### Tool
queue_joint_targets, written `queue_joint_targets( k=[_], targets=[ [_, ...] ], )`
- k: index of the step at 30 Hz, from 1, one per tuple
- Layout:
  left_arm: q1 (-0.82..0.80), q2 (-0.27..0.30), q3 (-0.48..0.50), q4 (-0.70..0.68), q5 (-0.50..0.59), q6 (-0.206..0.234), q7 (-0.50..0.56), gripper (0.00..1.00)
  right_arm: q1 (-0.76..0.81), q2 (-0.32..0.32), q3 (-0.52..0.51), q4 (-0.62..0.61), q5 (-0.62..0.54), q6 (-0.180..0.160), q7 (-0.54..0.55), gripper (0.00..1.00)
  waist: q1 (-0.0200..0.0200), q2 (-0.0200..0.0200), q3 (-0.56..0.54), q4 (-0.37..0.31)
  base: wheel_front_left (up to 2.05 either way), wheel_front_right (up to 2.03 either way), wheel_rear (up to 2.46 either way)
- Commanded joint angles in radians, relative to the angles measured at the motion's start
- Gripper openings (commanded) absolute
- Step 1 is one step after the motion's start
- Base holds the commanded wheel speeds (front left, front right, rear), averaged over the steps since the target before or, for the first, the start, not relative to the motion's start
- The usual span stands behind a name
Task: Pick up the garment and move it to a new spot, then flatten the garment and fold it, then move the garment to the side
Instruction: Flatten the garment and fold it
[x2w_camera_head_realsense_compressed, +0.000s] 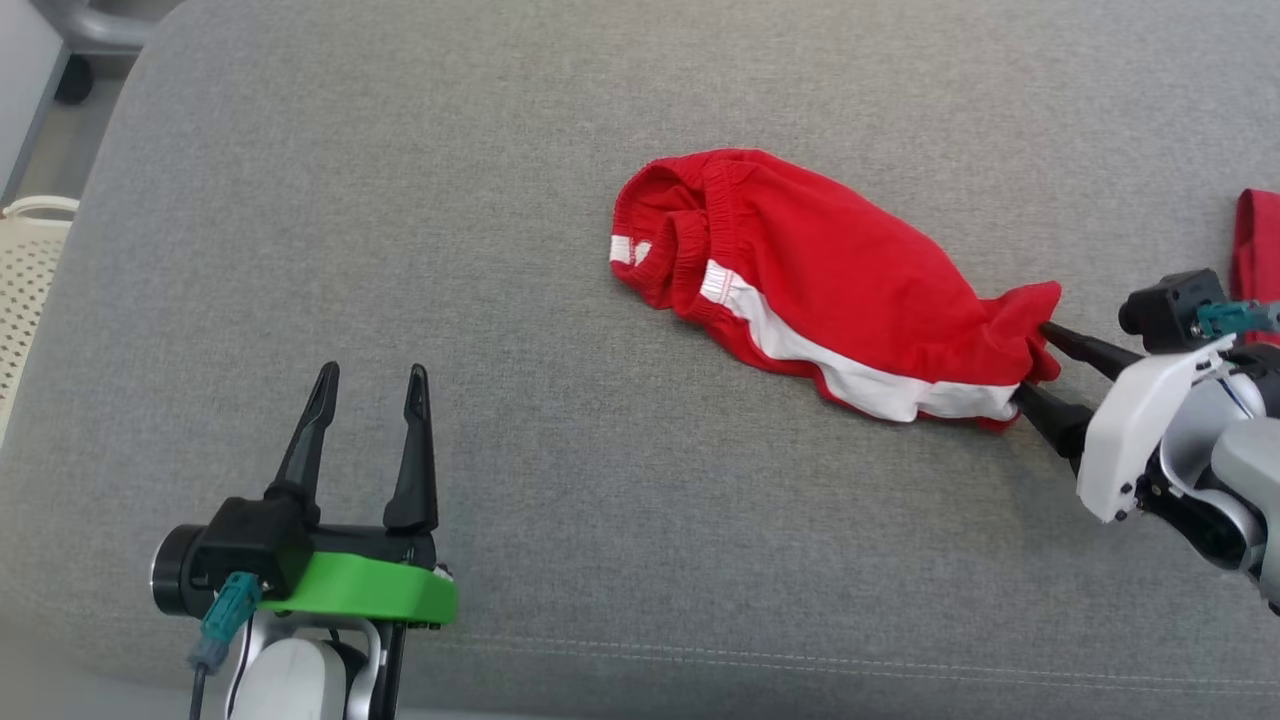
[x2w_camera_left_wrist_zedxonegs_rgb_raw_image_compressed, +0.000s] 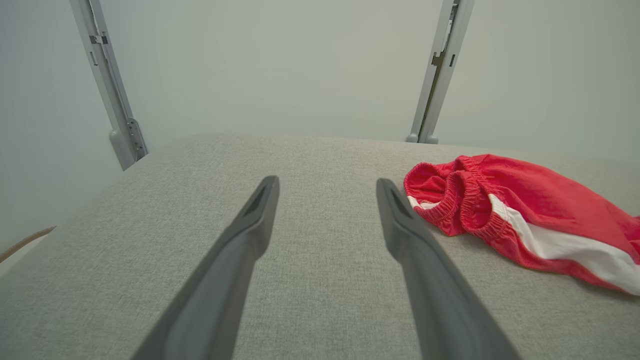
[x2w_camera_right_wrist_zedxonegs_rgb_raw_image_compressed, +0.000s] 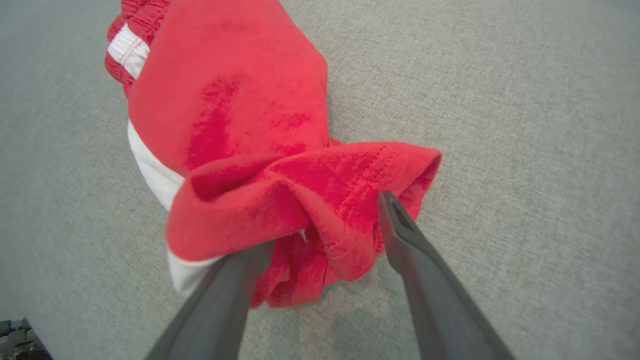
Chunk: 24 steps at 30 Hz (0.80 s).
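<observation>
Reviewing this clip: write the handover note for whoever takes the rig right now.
Left pincer: open, idle over the grey cushion, clear of the cloth.
Right pincer: open, fingers spread at the leg hem of the red shorts, cloth bunched between them.
Shorts: crumpled on the cushion, unfolded.
Done: shorts lie on the cushion.
Left: flatten, fold, move aside.

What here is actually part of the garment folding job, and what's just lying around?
Part of the job:
- red shorts
- right gripper, open at their hem
- left gripper, open, apart from them
- grey cushion, the work surface

Lying about:
- white perforated basket, left edge
- another red cloth, right edge
</observation>
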Motion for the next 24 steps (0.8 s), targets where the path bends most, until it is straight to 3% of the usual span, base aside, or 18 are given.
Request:
queue_joint_targets(
  k=[1,6,12,16,24],
  targets=[
    [0.008,0.001,0.010,0.001,0.006,0.002,0.000,1.00,0.031,-0.010,0.006,-0.007,0.002,-0.001,-0.041,1.00,0.0000,0.0000,-0.033,-0.043,0.00,0.00,0.00],
    [0.029,0.011,0.026,0.010,0.020,-0.002,0.000,1.00,0.109,0.001,-0.008,-0.022,-0.004,-0.001,-0.127,1.00,0.0000,0.0000,-0.070,-0.104,0.00,0.00,0.00],
    [0.045,0.022,0.040,0.017,0.028,-0.004,0.000,1.00,0.192,0.030,-0.068,-0.027,-0.019,-0.001,-0.147,1.00,0.0000,0.0000,-0.101,-0.146,0.00,0.00,0.00],
    [0.056,0.027,0.053,0.013,0.030,0.003,0.000,1.00,0.281,0.079,-0.250,-0.054,-0.090,-0.001,-0.146,1.00,0.0000,0.0000,-0.119,-0.168,0.00,0.00,0.00],
    [0.091,0.046,0.083,0.001,0.033,0.018,0.000,1.00,0.527,0.255,-0.685,-0.130,-0.387,-0.001,-0.146,1.00,0.0000,0.0000,-0.155,-0.194,0.00,0.00,0.00]
  ],
)
